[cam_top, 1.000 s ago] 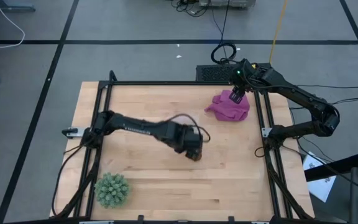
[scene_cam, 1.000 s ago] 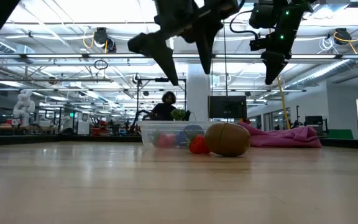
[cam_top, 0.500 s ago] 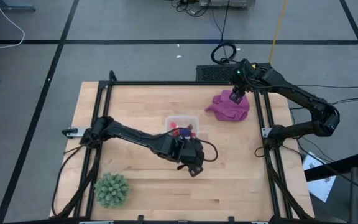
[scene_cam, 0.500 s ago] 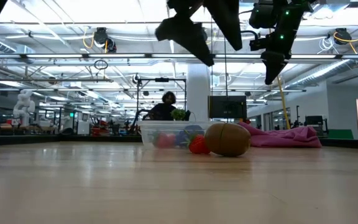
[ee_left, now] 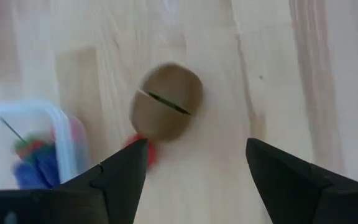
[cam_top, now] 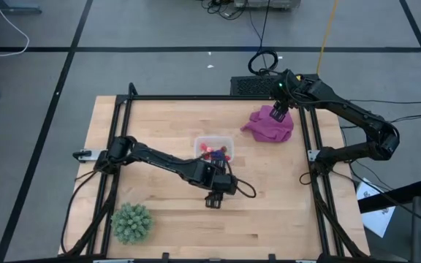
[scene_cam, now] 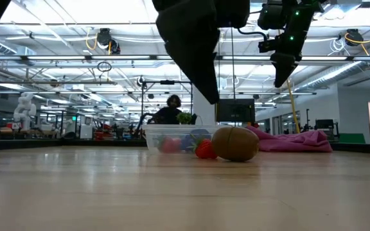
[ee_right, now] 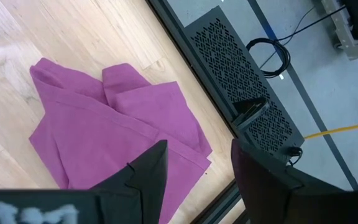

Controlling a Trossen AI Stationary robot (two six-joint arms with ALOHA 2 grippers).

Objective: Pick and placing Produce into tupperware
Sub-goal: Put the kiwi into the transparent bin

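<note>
Tupperware (cam_top: 214, 146): sitting mid-table, partly cut off in the left wrist view; contents blurring together, seemingly red and blue pieces.
Brown round piece (ee_left: 166, 102): lying just outside the tupperware, its dark slit running diagonally.
Red piece (ee_left: 143, 149): touching the brown piece, half hiding behind a finger.
Left gripper (ee_left: 191, 165): hovering above both, fingers spreading wide, holding nothing.
Right gripper (ee_right: 194, 168): hanging over the purple cloth (ee_right: 110, 134), well apart from the tupperware, fingers parted.

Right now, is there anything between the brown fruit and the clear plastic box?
Yes. In the left wrist view a small red strawberry piece lies between the brown round piece and the tupperware. It touches the brown piece. The low view shows it there too.
</note>
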